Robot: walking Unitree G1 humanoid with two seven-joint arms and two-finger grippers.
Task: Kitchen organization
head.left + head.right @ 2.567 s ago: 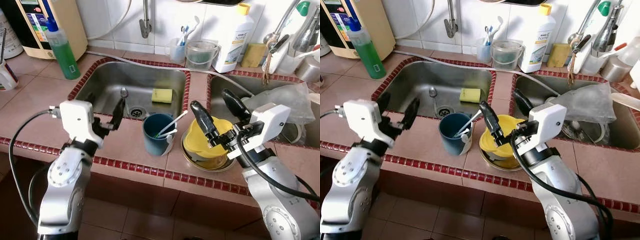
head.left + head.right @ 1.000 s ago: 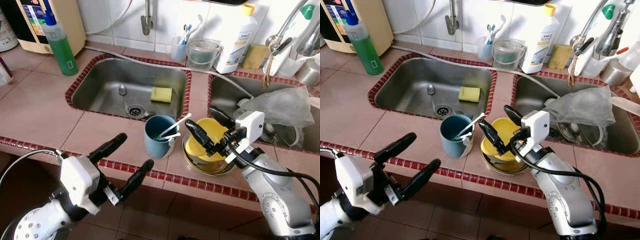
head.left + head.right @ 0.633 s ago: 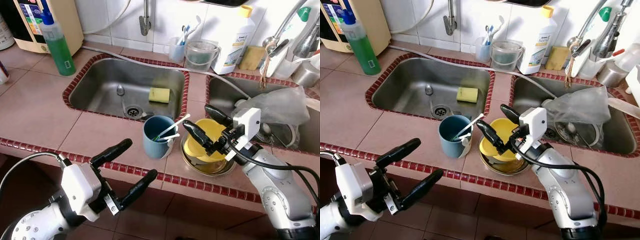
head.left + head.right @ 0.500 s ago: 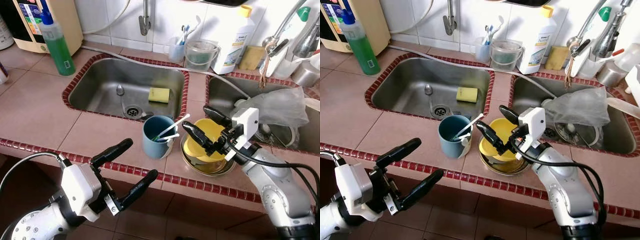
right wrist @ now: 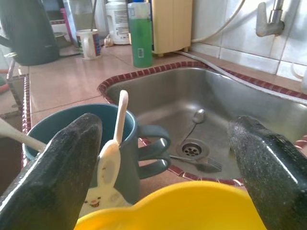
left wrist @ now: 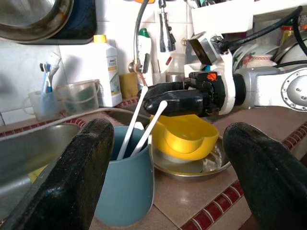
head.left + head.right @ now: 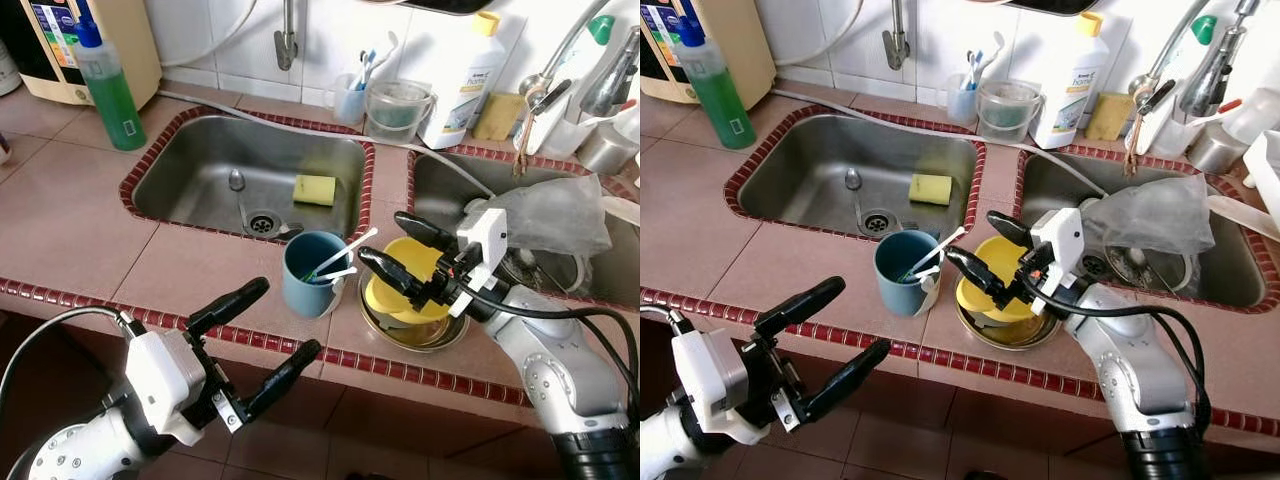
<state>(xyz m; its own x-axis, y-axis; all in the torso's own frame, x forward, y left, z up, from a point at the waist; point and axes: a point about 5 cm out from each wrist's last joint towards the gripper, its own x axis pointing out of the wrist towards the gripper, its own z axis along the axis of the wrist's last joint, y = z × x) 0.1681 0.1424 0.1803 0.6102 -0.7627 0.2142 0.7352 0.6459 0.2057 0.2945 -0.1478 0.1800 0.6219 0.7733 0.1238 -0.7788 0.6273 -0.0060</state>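
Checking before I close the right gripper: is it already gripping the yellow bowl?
No, the right gripper is open, its black fingers spread above the yellow bowl without closing on it.

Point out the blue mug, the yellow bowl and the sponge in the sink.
blue mug [image 7: 308, 292], left eye view, outer wall.
yellow bowl [image 7: 385, 297], left eye view, left rim.
sponge [image 7: 320, 190], left eye view, top face.

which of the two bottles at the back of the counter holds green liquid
The clear bottle with the blue cap, standing at the far left beside the left sink. The other bottle, behind the right sink by the wall, is opaque white with a yellow cap.
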